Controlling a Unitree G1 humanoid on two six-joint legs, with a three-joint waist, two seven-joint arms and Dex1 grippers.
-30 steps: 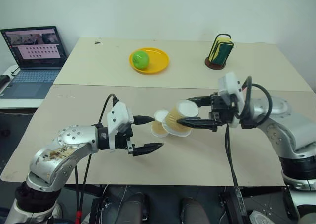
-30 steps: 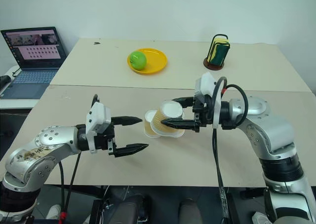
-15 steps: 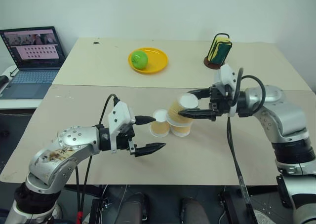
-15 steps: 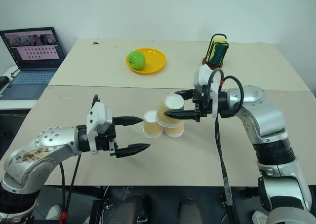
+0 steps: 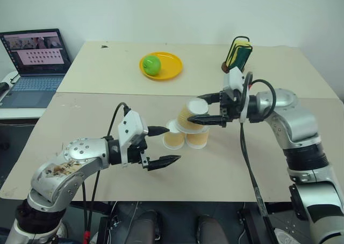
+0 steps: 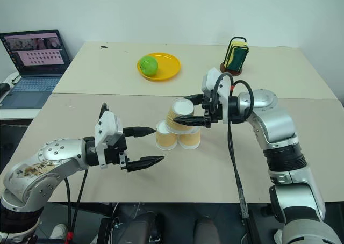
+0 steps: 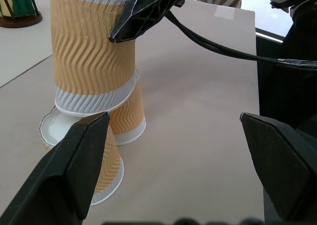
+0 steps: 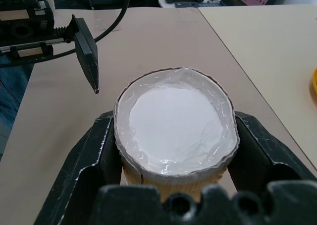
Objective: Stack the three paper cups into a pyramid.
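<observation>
Right gripper point(image 6: 189, 116): clenched on the third cup point(image 6: 180, 115), squeezing its sides just under the upturned white base.
Third cup: upside down and tilted, its rim resting across the tops of the two lower cups.
Two lower cups point(image 6: 177, 138): both upside down on the near table, side by side and touching; the left-hand one point(image 5: 173, 138) sits slightly nearer the left gripper.
Left gripper point(image 5: 163, 145): released, fingers spread wide, holding nothing, hovering just beside the cups and apart from them.
Right wrist view: looks onto the held cup's base point(image 8: 176, 123), its paper rim pinched into an oval between the two black fingers point(image 8: 91, 158); a left fingertip shows beyond.
Left wrist view: shows the held cup's rim point(image 7: 94, 103) lapping over both lower cups, with a right finger point(image 7: 148, 9) pressed on its ribbed side.
Open room: bare tabletop point(image 6: 215, 169) all around the cups; the front edge is near the left arm.
Yellow plate point(image 5: 166, 69): on the far table, holding a green ball-like thing point(image 5: 152, 64).
Holder point(image 6: 234, 56): far right, with yellow and green items upright in it.
Laptop point(image 5: 35, 61): open, off to the left.
</observation>
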